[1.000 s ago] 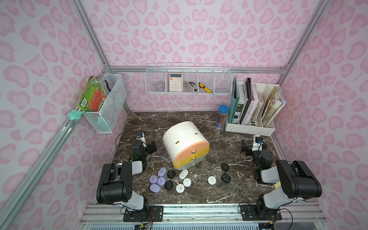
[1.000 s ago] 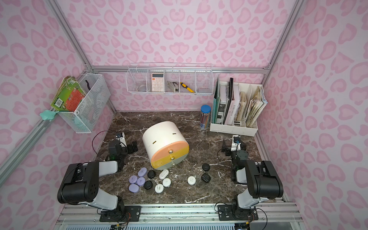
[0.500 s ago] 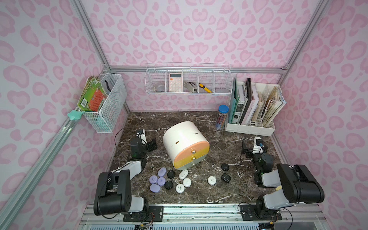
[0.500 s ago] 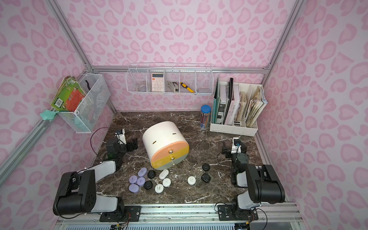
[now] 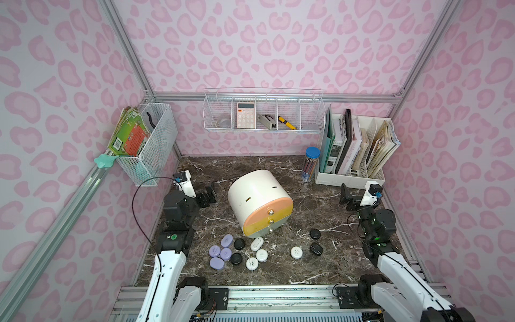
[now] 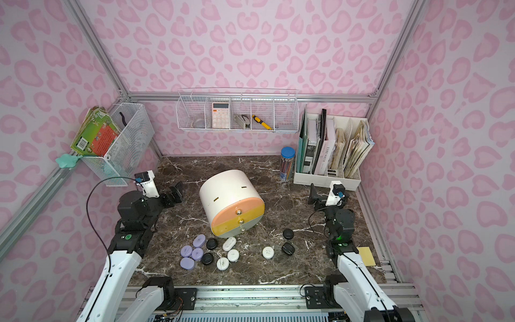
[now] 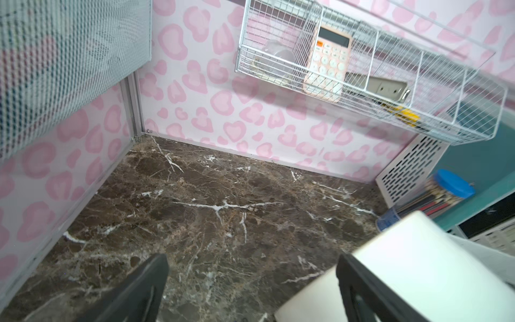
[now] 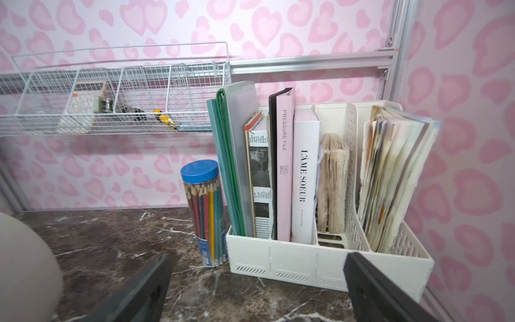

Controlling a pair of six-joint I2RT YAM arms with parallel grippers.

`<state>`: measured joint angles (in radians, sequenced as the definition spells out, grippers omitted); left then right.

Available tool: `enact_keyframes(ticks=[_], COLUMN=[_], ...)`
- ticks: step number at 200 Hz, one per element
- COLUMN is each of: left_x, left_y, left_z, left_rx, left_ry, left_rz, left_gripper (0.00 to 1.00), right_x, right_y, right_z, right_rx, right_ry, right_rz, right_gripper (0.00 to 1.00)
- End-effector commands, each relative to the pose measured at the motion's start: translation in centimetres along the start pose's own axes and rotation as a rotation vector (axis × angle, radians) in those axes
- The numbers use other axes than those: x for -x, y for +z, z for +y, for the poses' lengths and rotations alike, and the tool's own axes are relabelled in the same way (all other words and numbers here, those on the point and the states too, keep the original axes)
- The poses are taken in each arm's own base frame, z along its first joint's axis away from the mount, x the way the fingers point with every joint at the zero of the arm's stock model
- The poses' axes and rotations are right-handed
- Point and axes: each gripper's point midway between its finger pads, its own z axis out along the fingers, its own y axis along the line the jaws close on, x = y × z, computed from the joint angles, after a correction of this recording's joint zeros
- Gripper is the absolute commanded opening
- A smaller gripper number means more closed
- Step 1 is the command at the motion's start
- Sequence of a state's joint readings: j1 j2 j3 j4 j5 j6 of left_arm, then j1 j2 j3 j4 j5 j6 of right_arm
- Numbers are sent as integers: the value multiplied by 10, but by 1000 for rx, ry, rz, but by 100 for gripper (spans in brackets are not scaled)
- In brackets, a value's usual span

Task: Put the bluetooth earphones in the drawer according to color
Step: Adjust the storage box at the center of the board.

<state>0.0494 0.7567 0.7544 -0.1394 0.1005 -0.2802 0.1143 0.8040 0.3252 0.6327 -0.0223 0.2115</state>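
Near edge, loose on the marble tabletop (image 5: 278, 267): all twelve bluetooth earphones (image 5: 252, 263), in front of the drawer, none gripped.
- Four lavender cases (image 5: 225, 253) bunched on the robot's left, touching one another.
- Two black cases (image 5: 236, 258) just beside them.
- Three white cases (image 5: 262, 255) next along, one close under the drawer's front.
- Fourth white further right, then two more black near it.

Mid-table, just behind the cases: drawer (image 5: 259, 203).
- White rounded body, three fronts turned toward the near edge.
- Peach on top, yellow in the middle, grey-green at the bottom.
- All three pushed in flush, contents hidden.

Left gripper (image 5: 207, 196) just beside the drawer's left flank. Jaws spread wide, bare marble and a corner of the drawer's white body between them in the left wrist view. Right gripper (image 5: 348, 199) near the front of the file rack, also spread wide, holding nothing.

Far right corner:
- Pencil tube (image 8: 203, 212) with a blue lid, full of coloured pencils, standing just beside the file rack (image 8: 306, 267).
- In the rack's slots: green folders, a black binder, a pink "PRESSURE FILE", a white book, then worn paper bundles and magazines.

Back wall, wire shelf (image 5: 312, 120), by compartment from the robot's left:
- Clear round item, too blurred to name.
- Pink calculator (image 5: 246, 114).
- Grey metal tool (image 5: 266, 121), maybe a stapler.
- Yellow utility knife (image 5: 287, 122).

Left wall, mesh basket (image 5: 160, 150): green-and-orange booklets leaning out, plus a black item poking up.
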Motion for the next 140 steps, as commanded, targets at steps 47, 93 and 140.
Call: enact_keyframes(ticks=[47, 93, 140], left_x=[-72, -88, -119], left_y=[-96, -102, -70], left_z=[23, 12, -24], left_rx=[225, 172, 18], left_ry=[-453, -589, -698], left_rz=[276, 305, 558], left_gripper=[99, 99, 99], right_x=[-14, -22, -36], right_y=[-78, -86, -73], right_z=[8, 39, 79], right_rx=[6, 184, 356], right_ry=[517, 593, 591], right_rz=[147, 245, 359], right_gripper=[100, 100, 100])
